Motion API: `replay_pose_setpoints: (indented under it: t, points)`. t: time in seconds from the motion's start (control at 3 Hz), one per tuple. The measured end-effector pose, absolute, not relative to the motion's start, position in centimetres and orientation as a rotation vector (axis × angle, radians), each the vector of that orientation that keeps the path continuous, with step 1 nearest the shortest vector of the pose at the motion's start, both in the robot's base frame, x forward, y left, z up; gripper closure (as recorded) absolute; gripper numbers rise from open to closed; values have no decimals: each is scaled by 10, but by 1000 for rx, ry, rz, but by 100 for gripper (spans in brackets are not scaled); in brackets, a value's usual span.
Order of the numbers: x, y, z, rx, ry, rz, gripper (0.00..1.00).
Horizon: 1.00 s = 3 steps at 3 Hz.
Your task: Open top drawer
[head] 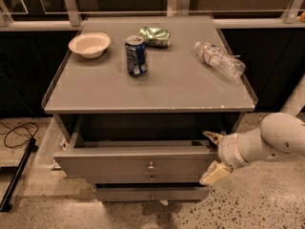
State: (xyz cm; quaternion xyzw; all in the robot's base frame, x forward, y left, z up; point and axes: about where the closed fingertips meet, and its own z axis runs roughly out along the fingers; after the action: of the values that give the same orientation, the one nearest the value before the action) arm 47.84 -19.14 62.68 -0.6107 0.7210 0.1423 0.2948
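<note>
Camera view showing top drawer (119,162) standing partly out of the grey cabinet (143,87), just under the tabletop and above two shorter fronts (124,193).

Judging it as a stiff, rigid box running on slides, travelling only straight outward and probably not heavy. Expecting little friction from the flat matte front, so not trusting a push on the bare face. Taking the small round knob (150,166) at the middle of the front as the proper hold, though being small and smooth it is likely slipping out of a loose pinch. Counting the top edge and the right end of the front as other possible holds.

Finding the gripper (213,156) at the right end of that front, released and spread wide, with one of the fingers (212,137) by the top edge and the other by the lower corner. Seeming to straddle the end, but not managing to confirm contact.

Losing the inside of the tray in deep shadow under the tabletop. Not seeing the slides at all. Noticing a second knob (151,177) sitting just below the first, easy to confuse. Missing most of the arm (281,140), cut off at the right border.
</note>
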Motion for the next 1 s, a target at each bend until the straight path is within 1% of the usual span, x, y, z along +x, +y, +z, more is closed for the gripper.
replay_pose_setpoints:
  t: [0.33,1.0]
  points:
    - [478,-191,629,-1625,1919,379,18]
    - [457,-200,627,-1626,1925,390,66]
